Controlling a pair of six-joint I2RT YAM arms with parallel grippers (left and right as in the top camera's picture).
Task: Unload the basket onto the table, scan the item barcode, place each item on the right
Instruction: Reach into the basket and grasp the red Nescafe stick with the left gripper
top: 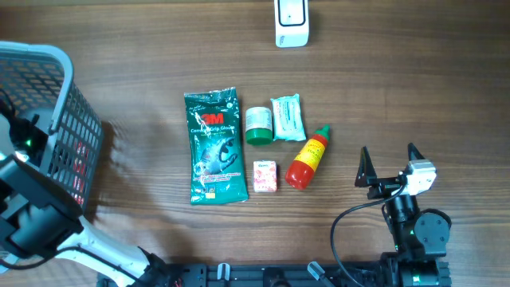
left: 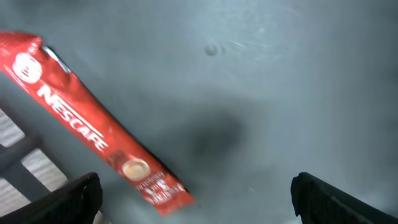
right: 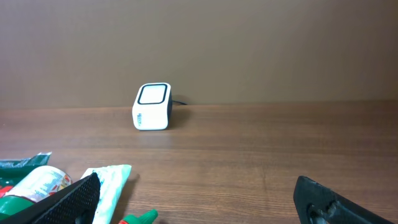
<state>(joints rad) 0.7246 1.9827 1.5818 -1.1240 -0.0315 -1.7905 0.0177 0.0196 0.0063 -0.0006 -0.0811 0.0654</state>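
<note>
1. Currently the left gripper (left: pixel 196 186) hangs inside the grey mesh basket (top: pixel 68 88) at the table's left edge. Its jaws are spread wide and hold nothing.
2. Below it, a red Nescafé sachet (left: pixel 93 130) lies flat and diagonal on the basket floor. The sachet's lower end sits between the two fingers without touching either.
3. The right gripper (top: pixel 388 151) sits well above the wooden table (top: pixel 414 72) on the right side. Its fingers (right: pixel 74 199) are likewise spread apart and empty, pointing towards the far edge.
4. The white barcode scanner (top: pixel 291 22) stands at the far middle edge of the table, well apart from both arms. In the right wrist view its dark window faces the camera.
5. The other goods lie grouped mid-table:
   - a green 3M glove pack (top: pixel 214 147) is on the left of the group;
   - a small green tub (top: pixel 257 125) sits just beside it;
   - a pale teal wipes packet (top: pixel 288 118) touches the tub's right side;
   - a pink-and-white box (top: pixel 264 176) lies below the tub;
   - a red sauce bottle (top: pixel 308 157) with a green cap lies tilted, nearest the right gripper.
</note>
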